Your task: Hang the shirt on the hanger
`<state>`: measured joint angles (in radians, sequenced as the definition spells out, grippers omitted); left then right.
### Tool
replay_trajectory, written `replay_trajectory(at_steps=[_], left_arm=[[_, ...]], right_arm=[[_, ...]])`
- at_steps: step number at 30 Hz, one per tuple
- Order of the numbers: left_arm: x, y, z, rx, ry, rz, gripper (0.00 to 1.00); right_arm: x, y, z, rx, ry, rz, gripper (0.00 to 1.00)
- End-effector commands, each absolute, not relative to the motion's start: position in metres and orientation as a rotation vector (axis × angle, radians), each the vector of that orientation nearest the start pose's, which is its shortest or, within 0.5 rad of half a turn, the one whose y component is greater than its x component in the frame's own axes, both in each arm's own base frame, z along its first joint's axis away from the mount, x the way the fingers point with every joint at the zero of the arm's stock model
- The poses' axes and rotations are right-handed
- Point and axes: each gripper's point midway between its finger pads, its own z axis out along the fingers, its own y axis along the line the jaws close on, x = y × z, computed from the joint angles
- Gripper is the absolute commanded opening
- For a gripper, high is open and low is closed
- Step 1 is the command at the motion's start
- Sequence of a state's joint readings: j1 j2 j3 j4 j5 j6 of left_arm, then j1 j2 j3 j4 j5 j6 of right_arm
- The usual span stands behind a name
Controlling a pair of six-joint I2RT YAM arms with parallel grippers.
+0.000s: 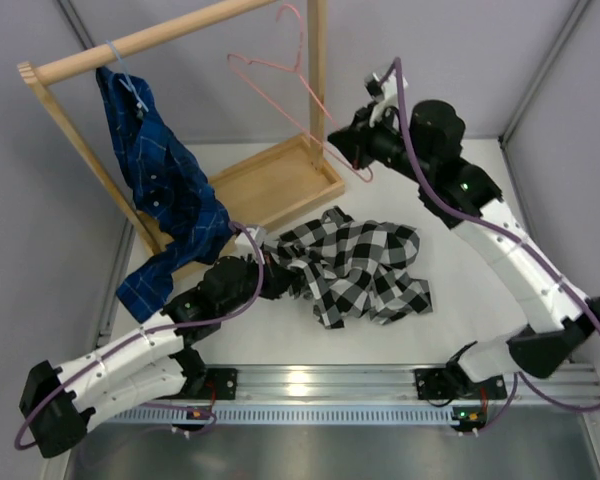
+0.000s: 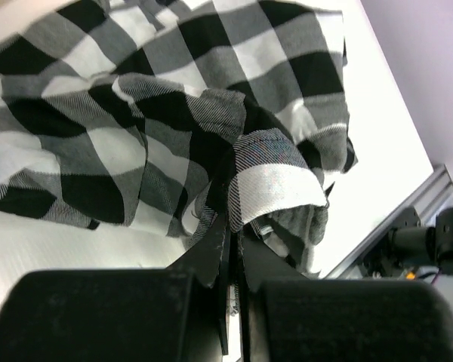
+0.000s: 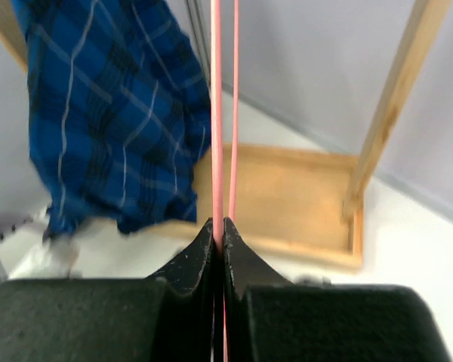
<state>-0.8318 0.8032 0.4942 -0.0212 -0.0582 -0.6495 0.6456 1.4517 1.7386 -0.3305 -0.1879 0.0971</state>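
White tabletop (image 1: 470, 270) carried the crumpled shirt (image 1: 355, 265), soft checked cloth, its collar and sleeves lost in folds. Left gripper (image 2: 232, 226) was pinched shut on one fold. Right gripper (image 3: 219, 228) clamped the thin pink wire hanger (image 3: 215, 113), held up near the wooden rack (image 1: 317, 60), hook cut off in the wrist view.

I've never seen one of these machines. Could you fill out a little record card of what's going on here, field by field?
left tool: shut, pinching a fold of the checked shirt
right tool: shut on the wire of the pink hanger
checked shirt: crumpled on the white table, not yet on the hanger
pink hanger: raised off the table, near the wooden rack
blue plaid shirt: hanging from the rack's rod
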Motion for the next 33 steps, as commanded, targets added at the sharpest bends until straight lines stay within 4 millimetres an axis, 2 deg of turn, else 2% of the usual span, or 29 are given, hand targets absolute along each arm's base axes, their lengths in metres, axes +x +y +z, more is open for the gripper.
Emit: replay_trajectory(at_steps=[1,2,3,4,5,6,7,9,10,11,12,13,14,15,16,17,19,20,24,29,30,33], left_arm=[[0.222,-0.244,0.203,0.063,1.973,-0.889,0.00],[0.230,-0.252,0.209,0.076,1.984,-0.884,0.00],[0.235,-0.256,0.213,0.097,1.988,-0.876,0.00],[0.240,-0.260,0.216,0.118,2.001,-0.881,0.00],[0.250,-0.270,0.221,0.132,2.016,-0.872,0.00],[0.258,-0.270,0.224,0.129,2.017,-0.866,0.00],[0.262,-0.275,0.226,0.141,2.024,-0.885,0.00],[0.278,-0.281,0.229,0.139,2.027,-0.893,0.00],[0.284,-0.282,0.230,0.138,2.026,-0.890,0.00],[0.291,-0.284,0.224,0.138,2.046,-0.878,0.00],[0.301,-0.284,0.232,0.131,2.026,-0.877,0.00],[0.305,-0.286,0.234,0.137,2.025,-0.883,0.00],[0.309,-0.292,0.229,0.155,2.041,-0.886,0.00],[0.316,-0.295,0.239,0.165,2.017,-0.888,0.00],[0.321,-0.297,0.240,0.166,2.016,-0.885,0.00],[0.326,-0.300,0.235,0.168,2.027,-0.877,0.00],[0.336,-0.301,0.239,0.155,2.015,-0.886,0.00],[0.340,-0.304,0.232,0.149,2.033,-0.890,0.00],[0.345,-0.318,0.230,0.150,2.028,-0.987,0.00],[0.341,-0.331,0.227,0.168,2.011,-1.091,0.00],[0.338,-0.331,0.220,0.156,2.021,-1.103,0.00],[0.335,-0.334,0.218,0.163,2.017,-1.137,0.00]], right_arm=[[0.279,0.252,0.471,-0.577,1.493,0.697,0.00],[0.270,0.241,0.436,-0.572,1.593,0.673,0.00],[0.258,0.230,0.425,-0.569,1.622,0.668,0.00],[0.226,0.211,0.435,-0.564,1.579,0.698,0.00],[0.213,0.204,0.407,-0.581,1.643,0.705,0.00],[0.196,0.193,0.382,-0.596,1.729,0.705,0.00],[0.173,0.178,0.371,-0.571,1.746,0.731,0.00],[0.147,0.160,0.346,-0.551,1.820,0.741,0.00],[0.129,0.148,0.339,-0.506,1.811,0.776,0.00],[0.118,0.143,0.335,-0.500,1.814,0.799,0.00],[0.108,0.139,0.328,-0.500,1.828,0.816,0.00],[0.091,0.131,0.316,-0.498,1.870,0.841,0.00],[0.084,0.128,0.307,-0.501,1.902,0.851,0.00],[0.077,0.125,0.300,-0.506,1.929,0.856,0.00],[0.064,0.120,0.290,-0.515,1.968,0.874,0.00],[0.059,0.118,0.286,-0.514,1.978,0.880,0.00],[0.046,0.111,0.287,-0.504,1.962,0.906,0.00],[0.042,0.108,0.286,-0.497,1.968,0.910,0.00],[0.037,0.107,0.280,-0.469,1.977,0.936,0.00],[0.060,0.106,0.268,-0.385,2.032,0.846,0.00],[0.066,0.109,0.271,-0.371,2.015,0.845,0.00],[0.084,0.113,0.268,-0.329,2.049,0.800,0.00]])
